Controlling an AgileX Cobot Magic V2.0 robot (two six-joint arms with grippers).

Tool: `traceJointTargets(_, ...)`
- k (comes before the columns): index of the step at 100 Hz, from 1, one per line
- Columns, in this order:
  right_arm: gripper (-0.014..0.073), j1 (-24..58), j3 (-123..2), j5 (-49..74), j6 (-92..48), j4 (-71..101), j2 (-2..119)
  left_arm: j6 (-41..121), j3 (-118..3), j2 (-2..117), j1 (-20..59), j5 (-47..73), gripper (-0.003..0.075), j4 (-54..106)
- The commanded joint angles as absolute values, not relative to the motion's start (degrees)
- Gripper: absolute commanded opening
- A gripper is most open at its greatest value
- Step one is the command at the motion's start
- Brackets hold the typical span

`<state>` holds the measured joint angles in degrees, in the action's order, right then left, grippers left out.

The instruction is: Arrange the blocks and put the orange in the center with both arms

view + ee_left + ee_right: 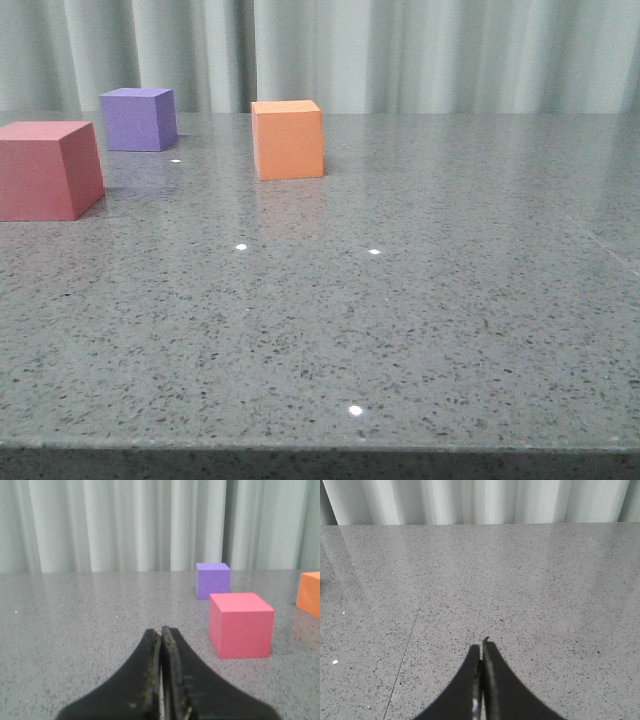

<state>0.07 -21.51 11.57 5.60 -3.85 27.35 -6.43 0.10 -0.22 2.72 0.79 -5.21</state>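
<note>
Soft, even light from above
Small white light spots shine on the glossy worktop [420, 330]. Shadows under the blocks are faint. The left gripper [161, 632] up close looks blurry.

Red cube [48, 170] — cut off by the picture's left edge in the front view, to the left of the orange cube [288, 139].

Orange cube — in the left wrist view, only a part is shown, the rest cut by the picture's edge.

Left gripper [161, 632], right gripper [481, 647] — only the fingers are shown, the bodies cut by the pictures' edge.
</note>
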Motion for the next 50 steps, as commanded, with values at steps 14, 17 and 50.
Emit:
traceJointTargets(14, -0.0069, -0.4, -23.0, 6.5, 5.2, -4.0, 27.3, -6.8, -1.8, -1.3, 2.6, -4.3, -0.002, 3.5)
traceJointTargets(17, -0.0069, -0.4, -23.0, 6.5, 5.2, -4.0, 27.3, -6.8, -3.0, -0.8, 2.6, -3.5, -0.002, 5.2)
traceJointTargets(50, -0.0069, -0.4, -23.0, 6.5, 5.2, -4.0, 27.3, -6.8, -24.9, 16.0, 2.6, 11.0, -0.002, 6.9)
